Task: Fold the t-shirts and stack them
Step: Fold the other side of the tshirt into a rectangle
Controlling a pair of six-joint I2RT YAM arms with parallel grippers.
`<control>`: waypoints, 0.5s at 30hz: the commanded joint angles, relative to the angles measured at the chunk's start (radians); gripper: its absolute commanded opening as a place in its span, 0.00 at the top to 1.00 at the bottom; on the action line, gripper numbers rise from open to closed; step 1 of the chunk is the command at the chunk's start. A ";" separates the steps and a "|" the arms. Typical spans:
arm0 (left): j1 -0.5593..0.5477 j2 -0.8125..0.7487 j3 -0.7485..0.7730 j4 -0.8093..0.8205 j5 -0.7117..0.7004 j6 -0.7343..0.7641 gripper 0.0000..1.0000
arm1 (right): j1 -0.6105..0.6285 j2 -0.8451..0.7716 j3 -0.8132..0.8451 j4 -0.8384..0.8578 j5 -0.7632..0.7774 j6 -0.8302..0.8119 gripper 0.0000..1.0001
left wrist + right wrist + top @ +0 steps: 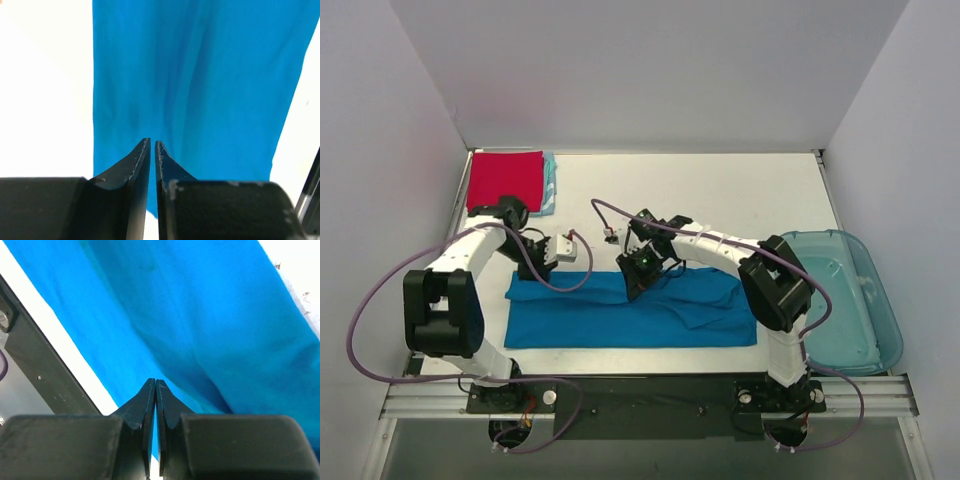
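Observation:
A bright blue t-shirt (620,315) lies as a long folded strip across the near middle of the table. My left gripper (536,266) is at its far left end, jaws closed above the cloth (200,90). My right gripper (638,280) is at the strip's far edge near the middle, jaws closed above the cloth (200,315), which bunches into creases to its right. A folded red t-shirt (504,180) sits at the far left on top of a light teal one (549,184). No yellowish shirt is in view.
A translucent blue plastic bin (845,300) stands at the right edge of the table. White walls enclose the table on three sides. A metal rail (640,395) runs along the near edge by the arm bases.

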 commanded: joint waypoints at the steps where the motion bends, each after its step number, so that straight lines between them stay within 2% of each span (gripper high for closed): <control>1: -0.133 -0.032 -0.037 0.202 0.126 -0.267 0.81 | -0.050 -0.095 -0.015 -0.041 -0.034 -0.010 1.00; 3: -0.202 -0.032 -0.089 0.343 0.042 -0.405 0.82 | -0.094 -0.119 -0.029 -0.028 0.018 0.043 1.00; 6: -0.268 -0.017 -0.141 0.535 -0.055 -0.490 0.83 | -0.125 -0.130 -0.050 -0.009 0.130 0.090 1.00; 7: -0.282 -0.008 -0.152 0.548 -0.069 -0.492 0.84 | -0.133 -0.123 -0.059 0.001 0.146 0.110 1.00; 11: -0.299 -0.007 -0.180 0.442 -0.033 -0.377 0.85 | -0.133 -0.063 -0.097 0.009 0.152 0.139 1.00; 15: -0.297 -0.050 -0.256 0.327 -0.045 -0.248 0.85 | -0.104 -0.095 -0.199 0.040 0.155 0.162 1.00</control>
